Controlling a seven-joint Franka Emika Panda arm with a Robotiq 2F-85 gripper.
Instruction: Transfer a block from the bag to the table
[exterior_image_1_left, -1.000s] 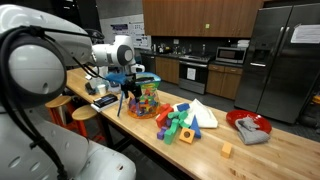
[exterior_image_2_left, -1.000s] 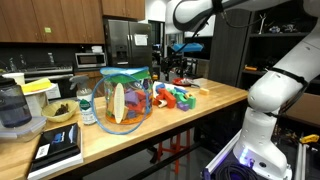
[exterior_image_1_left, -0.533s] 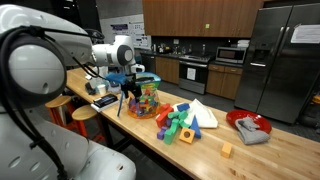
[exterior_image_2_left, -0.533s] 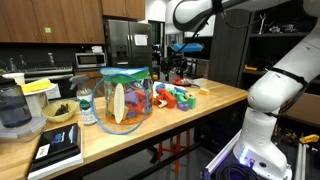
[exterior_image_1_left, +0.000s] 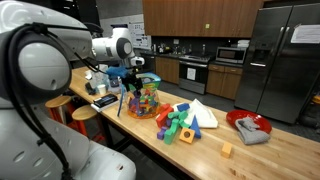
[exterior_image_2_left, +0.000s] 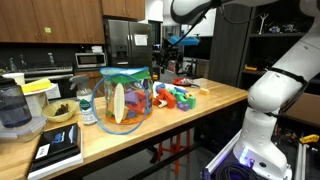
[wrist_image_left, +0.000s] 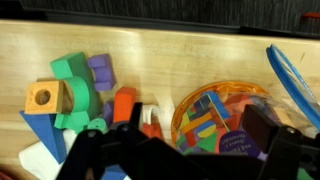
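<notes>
The clear bag (exterior_image_1_left: 146, 98) with a bluish rim stands on the long wooden table (exterior_image_1_left: 200, 150) and is full of multicoloured blocks. It also shows in an exterior view (exterior_image_2_left: 122, 98) and in the wrist view (wrist_image_left: 215, 115). My gripper (exterior_image_1_left: 128, 82) hangs just above the bag's rim, high over the table in an exterior view (exterior_image_2_left: 180, 45). In the wrist view its dark fingers (wrist_image_left: 185, 150) stand apart over the bag's mouth, open and empty. A pile of loose blocks (exterior_image_1_left: 180, 122) lies on the table beside the bag and shows in the wrist view (wrist_image_left: 70, 95).
A red bowl with a grey cloth (exterior_image_1_left: 250, 126) and a single small orange block (exterior_image_1_left: 227, 150) lie further along the table. A book (exterior_image_2_left: 57, 148), a bowl (exterior_image_2_left: 58, 112) and a bottle (exterior_image_2_left: 14, 108) stand at the table's other end.
My gripper has risen a little above the bag. Bag and blocks have not moved.
</notes>
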